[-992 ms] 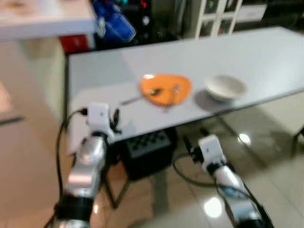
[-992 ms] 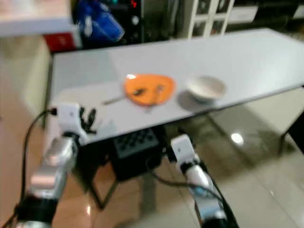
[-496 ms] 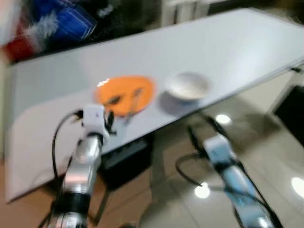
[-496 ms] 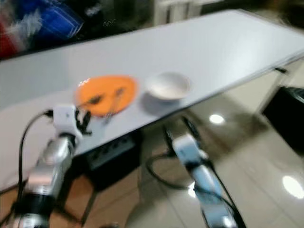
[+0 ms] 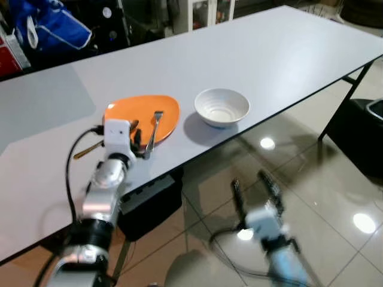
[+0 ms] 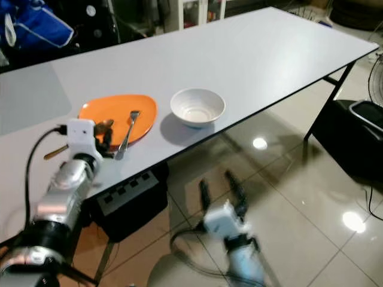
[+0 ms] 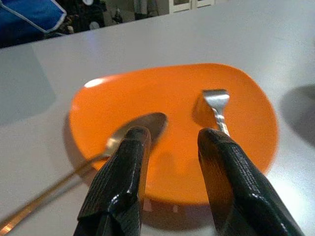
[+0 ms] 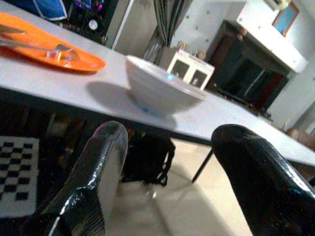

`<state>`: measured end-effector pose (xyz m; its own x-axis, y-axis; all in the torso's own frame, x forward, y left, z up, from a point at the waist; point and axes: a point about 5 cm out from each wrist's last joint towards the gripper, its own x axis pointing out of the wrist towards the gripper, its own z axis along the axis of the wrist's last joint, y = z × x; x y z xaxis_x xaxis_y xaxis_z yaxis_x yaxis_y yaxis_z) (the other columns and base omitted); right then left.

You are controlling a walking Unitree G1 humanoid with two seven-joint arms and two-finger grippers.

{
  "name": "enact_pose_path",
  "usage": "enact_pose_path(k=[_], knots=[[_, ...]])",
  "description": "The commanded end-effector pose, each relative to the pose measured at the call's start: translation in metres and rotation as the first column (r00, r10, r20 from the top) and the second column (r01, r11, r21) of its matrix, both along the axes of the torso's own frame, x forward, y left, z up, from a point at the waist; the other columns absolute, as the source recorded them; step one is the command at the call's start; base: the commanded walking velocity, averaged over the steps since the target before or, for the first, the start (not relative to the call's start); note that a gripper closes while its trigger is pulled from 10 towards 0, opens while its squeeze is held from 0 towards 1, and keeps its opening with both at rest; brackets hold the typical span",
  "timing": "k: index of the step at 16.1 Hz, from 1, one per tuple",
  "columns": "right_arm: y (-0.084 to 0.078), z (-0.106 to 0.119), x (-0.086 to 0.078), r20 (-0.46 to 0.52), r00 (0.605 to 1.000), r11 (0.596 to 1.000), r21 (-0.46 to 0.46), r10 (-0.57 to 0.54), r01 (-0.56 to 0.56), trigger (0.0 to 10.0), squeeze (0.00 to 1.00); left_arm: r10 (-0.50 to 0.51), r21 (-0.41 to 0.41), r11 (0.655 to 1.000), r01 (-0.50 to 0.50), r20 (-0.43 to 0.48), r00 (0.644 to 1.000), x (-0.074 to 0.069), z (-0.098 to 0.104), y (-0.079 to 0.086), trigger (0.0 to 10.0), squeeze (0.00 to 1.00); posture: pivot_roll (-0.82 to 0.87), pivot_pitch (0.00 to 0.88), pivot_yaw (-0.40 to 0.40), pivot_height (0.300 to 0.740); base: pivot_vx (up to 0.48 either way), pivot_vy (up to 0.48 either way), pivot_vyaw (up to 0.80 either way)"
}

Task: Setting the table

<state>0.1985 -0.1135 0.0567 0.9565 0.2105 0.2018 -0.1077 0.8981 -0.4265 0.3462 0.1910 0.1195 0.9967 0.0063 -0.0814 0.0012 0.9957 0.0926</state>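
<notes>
An orange plate [image 5: 139,113] lies near the front edge of the long white table [image 5: 287,54]. On the plate are a fork [image 5: 154,127] and a spoon [image 7: 146,124], whose handle sticks out over the table. A white bowl [image 5: 221,107] stands to the right of the plate. My left gripper [image 7: 170,135] is open at the plate's near rim, one finger by the spoon's bowl and the other by the fork, holding nothing. My right gripper [image 5: 254,190] is open and empty below the table edge, over the floor, pointing toward the bowl [image 8: 162,91].
A black checkered box [image 6: 125,197] sits under the table near my left arm. A blue bag [image 5: 51,30] lies beyond the table's far left. A dark bin [image 5: 365,131] stands on the glossy tiles at the right, by the table leg [image 5: 338,104].
The camera has swung, so the whole scene shifted and sharpened. My left gripper has come up to the plate's near rim. My right arm has moved away from the table edge.
</notes>
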Motion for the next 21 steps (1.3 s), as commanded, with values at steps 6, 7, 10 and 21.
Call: enact_pose_path(k=[6, 7, 10, 21], knots=[[0.031, 0.001, -0.028, 0.014, 1.0, 1.0, -0.003, -0.002, 0.002, 10.0, 0.0, 0.004, 0.046, 0.999, 0.0, -0.076, 0.997, 0.019, 0.007, 0.021, 10.0, 0.0, -0.06, 0.062, 0.065, 0.74, 0.0, 0.0, 0.0], [0.027, 0.002, -0.025, 0.018, 1.0, 1.0, -0.005, -0.006, 0.006, 10.0, 0.0, 0.008, 0.048, 0.999, -0.004, -0.092, 0.996, 0.02, 0.007, 0.023, 10.0, 0.0, -0.06, 0.065, 0.069, 0.74, 0.0, 0.0, 0.0], [0.02, 0.008, -0.017, 0.028, 0.999, 0.999, -0.011, -0.03, 0.03, 10.0, 0.0, 0.088, -0.028, 0.995, -0.094, -0.168, 0.982, 0.023, 0.004, 0.044, 10.0, 0.0, -0.07, 0.067, 0.082, 0.74, 0.0, 0.0, 0.0], [0.022, 0.018, -0.021, 0.018, 0.998, 0.999, -0.012, -0.052, 0.052, 10.0, 0.0, 0.064, -0.025, 0.997, -0.071, -0.226, 0.972, 0.023, 0.014, 0.081, 10.0, 0.0, -0.08, 0.054, 0.103, 0.74, 0.0, 0.0, 0.0]])
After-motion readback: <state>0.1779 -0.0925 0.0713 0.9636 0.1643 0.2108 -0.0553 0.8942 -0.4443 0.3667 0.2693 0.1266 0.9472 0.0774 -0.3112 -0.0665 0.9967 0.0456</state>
